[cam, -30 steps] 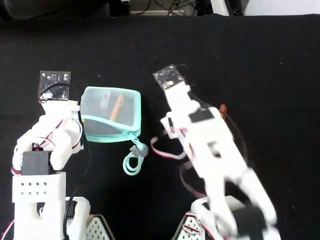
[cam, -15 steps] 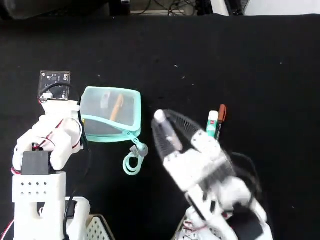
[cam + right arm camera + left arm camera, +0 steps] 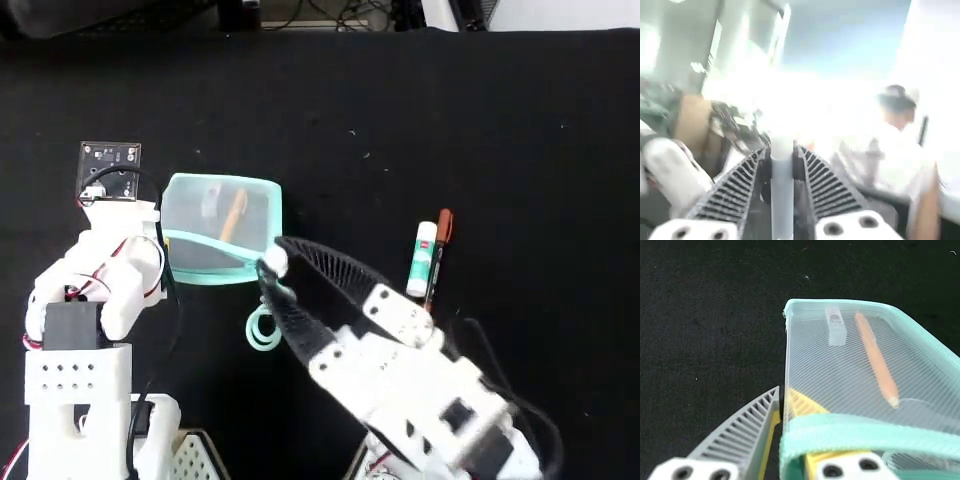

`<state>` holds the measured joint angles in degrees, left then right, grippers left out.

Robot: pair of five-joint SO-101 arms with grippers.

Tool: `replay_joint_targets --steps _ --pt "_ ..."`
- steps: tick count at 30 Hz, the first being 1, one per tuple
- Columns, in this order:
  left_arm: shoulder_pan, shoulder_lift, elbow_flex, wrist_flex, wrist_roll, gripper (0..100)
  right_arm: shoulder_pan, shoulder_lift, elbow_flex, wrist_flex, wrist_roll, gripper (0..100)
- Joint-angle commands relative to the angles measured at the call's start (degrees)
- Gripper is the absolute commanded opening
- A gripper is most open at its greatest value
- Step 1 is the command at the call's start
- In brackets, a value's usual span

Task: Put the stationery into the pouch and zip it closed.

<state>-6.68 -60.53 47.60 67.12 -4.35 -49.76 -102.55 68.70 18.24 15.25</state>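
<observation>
Two items, a glue stick (image 3: pixel 423 258) and a brown marker (image 3: pixel 441 240), lie right of the mesh pouch (image 3: pixel 215 225). Right gripper (image 3: pixel 274 264) pinches a white pen (image 3: pixel 782 200) over its zip corner, hiding it; left gripper (image 3: pixel 781 402) clamps the pouch's edge.

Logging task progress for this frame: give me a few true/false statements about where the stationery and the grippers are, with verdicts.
1. An orange pencil lies inside the pouch. True.
2. The glue stick is in the pouch. False: it lies on the table beside the marker.
3. The right gripper grips a white stick. True.
4. The left gripper hangs away from the pouch. False: it clamps the pouch's edge.
</observation>
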Motion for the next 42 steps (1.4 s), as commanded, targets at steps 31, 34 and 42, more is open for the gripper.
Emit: replay_joint_targets --steps 31,34,42 --pt "-0.4 0.0 -0.3 -1.8 0.4 3 6.0 29.3 8.8 -20.9 0.4 1.2" --pt "-0.3 0.0 -0.3 -1.8 0.4 3 7.7 29.3 10.7 -20.9 0.4 1.2" --pt "-0.3 0.0 -0.3 -1.8 0.4 3 2.2 29.4 11.6 -11.3 0.4 1.2"
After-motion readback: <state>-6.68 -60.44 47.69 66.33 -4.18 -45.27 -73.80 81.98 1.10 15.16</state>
